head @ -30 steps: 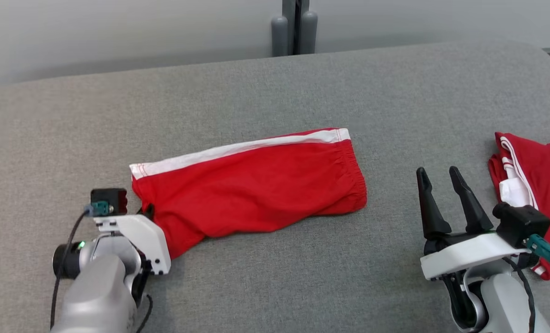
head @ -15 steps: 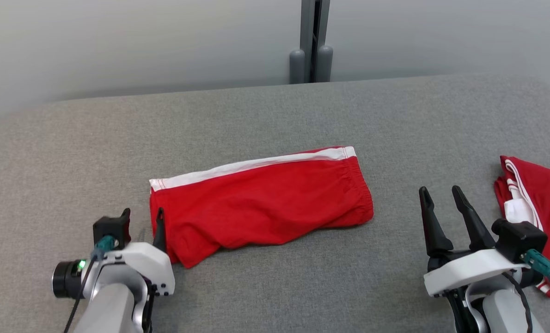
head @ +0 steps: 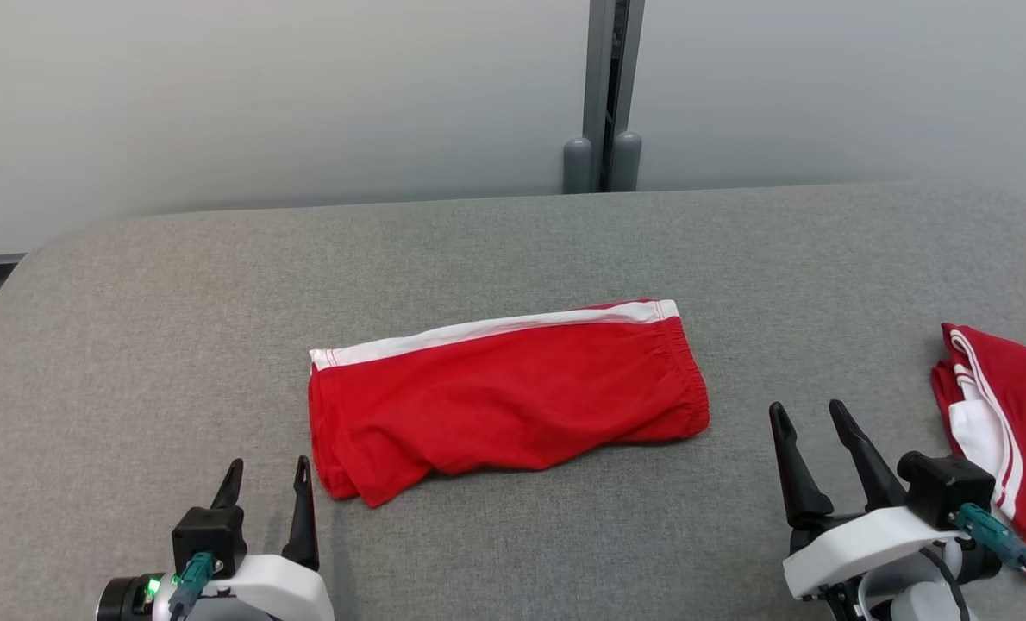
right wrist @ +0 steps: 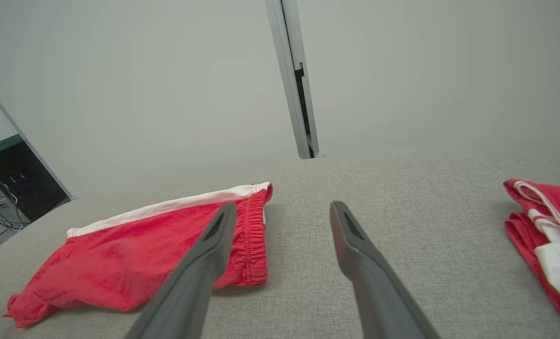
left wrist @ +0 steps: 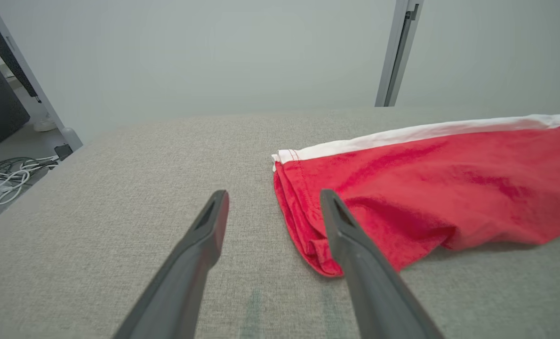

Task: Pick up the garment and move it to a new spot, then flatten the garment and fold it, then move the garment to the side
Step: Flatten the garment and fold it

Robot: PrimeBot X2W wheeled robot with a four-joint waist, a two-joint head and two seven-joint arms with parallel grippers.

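Garment [head: 504, 397], a pair of red shorts with a white side stripe, lay folded lengthwise near the middle of the grey padded table [head: 513, 241]. The elastic waistband pointed toward the robot's right and the leg hem toward its left. Wrinkles were noted along the near edge. Left gripper [head: 269, 466] stood just off the garment's near left corner, fingers spread apart with nothing between them. In the left wrist view one finger overlapped the hem corner, but contact could not be confirmed. Right gripper [head: 806, 410] stood to the right of the waistband, clear of it, fingers likewise spread and empty. A second red-and-white garment [head: 1009, 431] lay at the table's right edge, near the right gripper.
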